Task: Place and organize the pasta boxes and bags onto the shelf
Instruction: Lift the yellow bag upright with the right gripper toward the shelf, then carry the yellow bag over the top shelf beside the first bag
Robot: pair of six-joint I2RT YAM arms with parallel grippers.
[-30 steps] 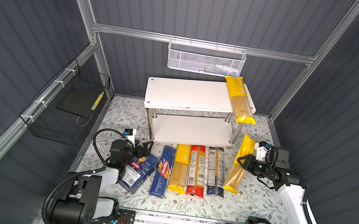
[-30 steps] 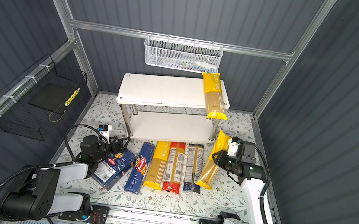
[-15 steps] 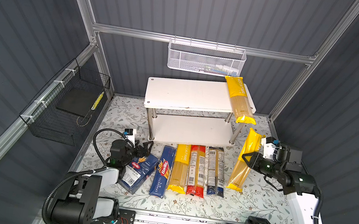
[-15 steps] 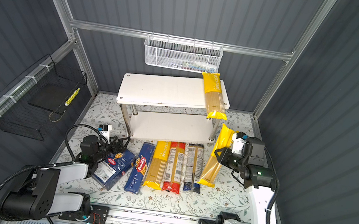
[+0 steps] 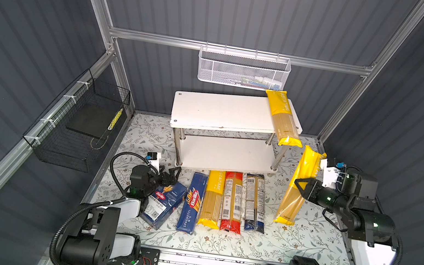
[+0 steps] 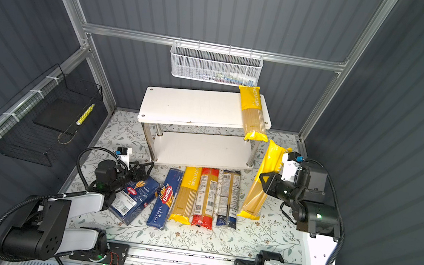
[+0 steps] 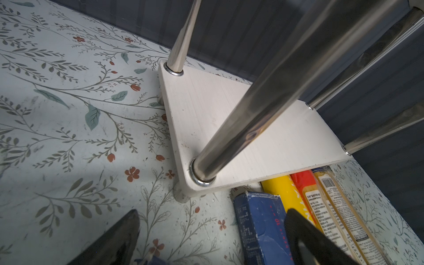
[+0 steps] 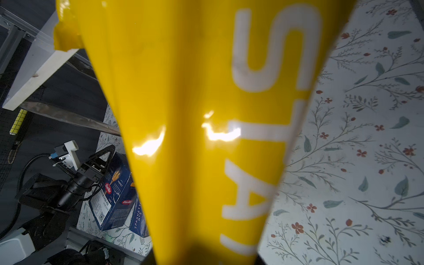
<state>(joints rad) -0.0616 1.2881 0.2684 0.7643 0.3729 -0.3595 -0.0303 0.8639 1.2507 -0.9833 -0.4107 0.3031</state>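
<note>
The right pincer [image 5: 299, 188] is clamped tight across a long, slim yellow bag [image 5: 288, 208] of glossy film with white lettering. It holds the bag steeply tilted just right of the shelf [image 5: 222, 112], with the crimped upper end near the shelf's front right corner.

The shelf is two flat white boards on shiny chrome posts. A second yellow bag [image 5: 284, 115] lies across the right end of the top board, overhanging the front edge.

In front of the shelf, flat on the floral-printed surface [image 5: 303, 240], lie a wide blue cardboard box [image 5: 163, 203], a narrow blue box [image 5: 191, 203], a third yellow bag [image 5: 213, 196], a red-ended bag [image 5: 231, 202] and a dark-blue-ended bag [image 5: 254, 203].

The left pincer [image 5: 171, 174] rests spread and empty off the shelf's front left corner.
</note>
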